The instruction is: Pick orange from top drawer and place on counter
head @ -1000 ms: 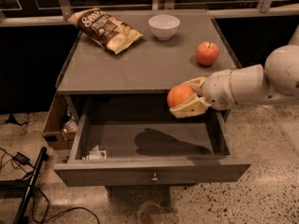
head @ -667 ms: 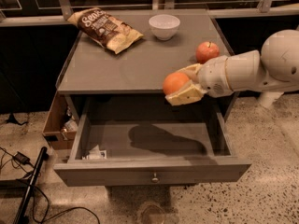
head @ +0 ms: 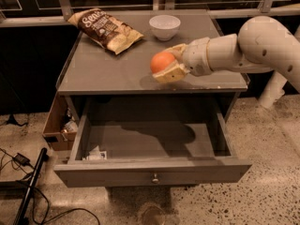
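Observation:
The orange [head: 162,61] is held in my gripper [head: 168,63], which is shut on it just above the grey counter [head: 108,67], near its front middle. My white arm reaches in from the right. The top drawer [head: 152,168] stands pulled fully open below the counter, its round metal knob [head: 154,177] facing front. The drawer floor holds only a small white packet [head: 96,153] in the front left corner.
A brown chip bag [head: 105,28] lies at the counter's back left. A white bowl [head: 164,26] stands at the back middle. A cardboard box [head: 60,123] sits left of the cabinet. Cables and a black pole [head: 28,191] lie on the floor at left.
My gripper has carried the orange up and to the left, from above the drawer's right side to over the counter. The apple on the right of the counter is now hidden behind my arm.

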`<state>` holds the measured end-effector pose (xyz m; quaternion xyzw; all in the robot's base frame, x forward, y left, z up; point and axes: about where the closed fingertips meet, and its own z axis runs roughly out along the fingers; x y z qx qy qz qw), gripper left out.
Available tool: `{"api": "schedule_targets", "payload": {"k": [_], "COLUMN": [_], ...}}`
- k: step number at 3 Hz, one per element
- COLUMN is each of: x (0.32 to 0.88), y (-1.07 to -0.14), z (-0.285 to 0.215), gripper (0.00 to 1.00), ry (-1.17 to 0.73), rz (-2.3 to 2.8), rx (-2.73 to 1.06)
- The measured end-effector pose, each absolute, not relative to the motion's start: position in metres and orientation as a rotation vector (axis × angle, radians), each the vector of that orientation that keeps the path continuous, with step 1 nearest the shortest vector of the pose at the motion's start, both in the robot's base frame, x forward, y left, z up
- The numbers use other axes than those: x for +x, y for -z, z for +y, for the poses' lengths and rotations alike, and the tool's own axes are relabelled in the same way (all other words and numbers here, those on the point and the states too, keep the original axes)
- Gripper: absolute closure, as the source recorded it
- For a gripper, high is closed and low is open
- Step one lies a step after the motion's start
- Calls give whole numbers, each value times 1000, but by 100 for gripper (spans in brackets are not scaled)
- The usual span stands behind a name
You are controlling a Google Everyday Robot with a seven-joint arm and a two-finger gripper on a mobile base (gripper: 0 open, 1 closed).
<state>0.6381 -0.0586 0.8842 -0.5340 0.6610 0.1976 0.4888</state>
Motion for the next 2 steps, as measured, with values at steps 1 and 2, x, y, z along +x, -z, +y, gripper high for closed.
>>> {"api": "schedule_targets", "payload": {"k": [1, 2], "x": [665, 688], "y": [-883, -882], "z": [-45, -37], "gripper": [100, 100], "ry": [-474, -461], "rz": [1585, 1590], "rx": [-1297, -1292]}}
